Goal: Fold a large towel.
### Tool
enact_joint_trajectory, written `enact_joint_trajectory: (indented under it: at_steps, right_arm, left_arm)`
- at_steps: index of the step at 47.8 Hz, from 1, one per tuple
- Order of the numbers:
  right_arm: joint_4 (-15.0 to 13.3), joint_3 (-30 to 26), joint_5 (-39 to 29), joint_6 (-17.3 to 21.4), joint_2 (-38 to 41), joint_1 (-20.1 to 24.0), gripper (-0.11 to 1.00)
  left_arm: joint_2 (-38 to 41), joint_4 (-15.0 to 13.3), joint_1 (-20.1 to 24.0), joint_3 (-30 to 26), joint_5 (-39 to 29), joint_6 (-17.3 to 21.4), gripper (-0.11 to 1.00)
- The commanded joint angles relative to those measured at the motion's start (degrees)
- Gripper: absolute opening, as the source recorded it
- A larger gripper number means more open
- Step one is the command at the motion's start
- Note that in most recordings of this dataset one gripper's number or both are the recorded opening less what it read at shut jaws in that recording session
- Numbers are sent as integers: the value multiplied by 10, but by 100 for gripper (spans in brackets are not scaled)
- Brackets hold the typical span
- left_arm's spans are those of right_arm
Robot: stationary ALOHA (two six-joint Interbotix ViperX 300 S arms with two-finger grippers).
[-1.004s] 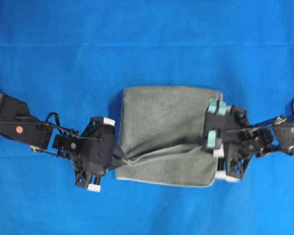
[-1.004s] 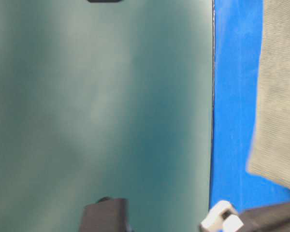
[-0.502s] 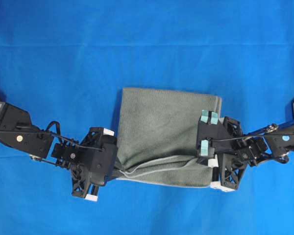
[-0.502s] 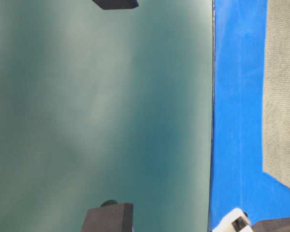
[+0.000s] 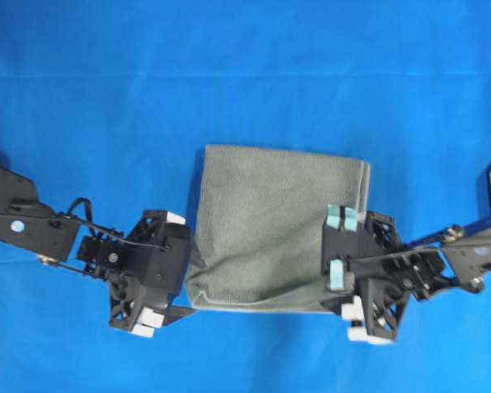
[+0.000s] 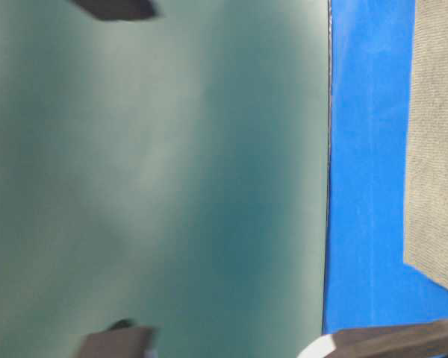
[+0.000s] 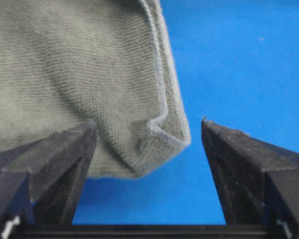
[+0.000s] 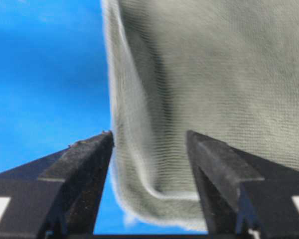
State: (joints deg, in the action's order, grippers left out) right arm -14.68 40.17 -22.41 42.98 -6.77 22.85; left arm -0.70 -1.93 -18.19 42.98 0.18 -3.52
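Towel: the grey-green towel (image 5: 274, 225) lay folded into a rough rectangle on the blue sheet (image 5: 245, 74) over the worktop, around the middle and somewhat toward the near edge; its pale stitched border showed along the folded corners.
Left arm: it reached in from the left edge, low over the sheet, its forearm angled toward the towel's near-left corner.
Left hand: the left hand (image 7: 147, 137) had its fingers (image 7: 60, 159) spread wide, one on each side of that corner; the cloth sat between them with clear gaps, gripped by nothing.
Right arm: it came in from the right edge, turned toward the towel's near-right corner.
Right hand: the right hand (image 8: 149, 144) was also spread apart, its fingers (image 8: 217, 164) straddling the folded corner; the cloth hung loose between them, not pinched.
Table-level view: a towel edge on the sheet, a green wall and blurred dark arm parts.
Writing: no brand, label or lettering could be read on the towel, sheet or arms.
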Motion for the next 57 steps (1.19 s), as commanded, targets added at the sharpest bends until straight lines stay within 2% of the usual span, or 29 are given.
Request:
enact_joint_trajectory:
  at_steps: [1, 11, 17, 24, 33, 42, 48, 53, 57]
  right_arm:
    - [-7, -28, -31, -1, -42, 17, 63]
    - [-60, -34, -102, -1, -126, 24, 63]
    - [-120, -22, -127, 2, -187, 24, 63]
    - [-176, 11, -138, 4, -275, 21, 63]
    - [-207, 58, -138, 4, -397, 17, 62]
    - [-241, 132, -134, 8, -512, 13, 62]
    - [-268, 191, -135, 44, -581, -16, 62]
    - [-290, 240, -138, 91, -626, -53, 62]
    - [-295, 272, -137, 119, -649, -81, 62]
  left_arm:
    - [-56, 0, 1, -12, -28, 1, 77]
    - [-156, 3, 4, -3, -63, 5, 75]
    - [-227, 3, 9, 19, -67, 16, 74]
    - [-309, 3, 29, 63, -61, 22, 74]
    - [-430, 4, 66, 126, -60, 25, 74]
    - [-543, 4, 98, 200, -60, 24, 74]
    - [-608, 3, 121, 248, -55, 19, 74]
    - [-648, 2, 139, 290, -39, 11, 74]
    - [-674, 0, 155, 323, -22, 9, 74]
